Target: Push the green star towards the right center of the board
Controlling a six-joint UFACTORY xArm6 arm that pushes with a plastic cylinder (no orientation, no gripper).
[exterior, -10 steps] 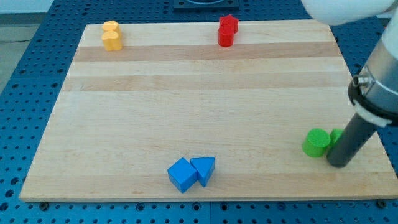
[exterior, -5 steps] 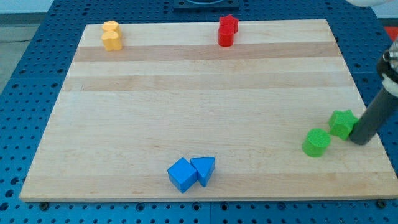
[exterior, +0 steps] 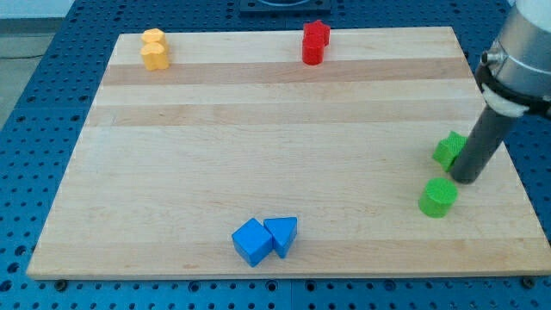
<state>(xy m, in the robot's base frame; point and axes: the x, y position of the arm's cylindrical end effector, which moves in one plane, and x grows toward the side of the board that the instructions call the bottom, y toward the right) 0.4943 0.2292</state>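
Pressing against the green star from its right, my tip sits at the frame's right middle; no hand, nothing held. Star has moved up from beside the green cylinder; cylinder unmoved.

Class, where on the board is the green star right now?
The green star sits near the board's right edge, about mid-height, just above the green cylinder, with my tip at its lower right side.

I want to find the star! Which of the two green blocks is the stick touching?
My tip is against the green star, the upper green block, partly hidden behind the rod. The green cylinder sits apart, lower down and round.
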